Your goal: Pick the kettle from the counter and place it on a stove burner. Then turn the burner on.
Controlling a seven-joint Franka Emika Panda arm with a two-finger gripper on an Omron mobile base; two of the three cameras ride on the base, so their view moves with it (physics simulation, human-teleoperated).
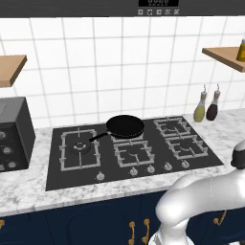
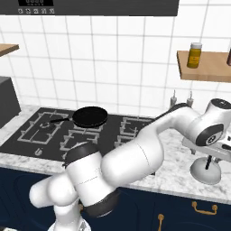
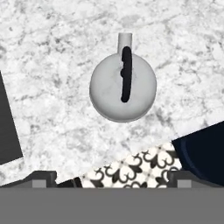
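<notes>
Kettle (image 3: pixel 123 84) sits alone on the marble table (image 3: pixel 52 65), right of the stove (image 2: pixel 67 131), seen from directly above, handle and spout in line. A black pan (image 1: pixel 125 126) occupies a rear burner; two bottles (image 1: pixel 206 106) stand by the wall. The gripper (image 3: pixel 112 177) hangs overhead, fingers spread, touching nothing.

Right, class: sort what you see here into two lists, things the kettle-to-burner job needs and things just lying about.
Needed for the job:
kettle
counter
stove
burner knobs

Just lying about:
frying pan
two bottles
jar on shelf
dark appliance
</notes>
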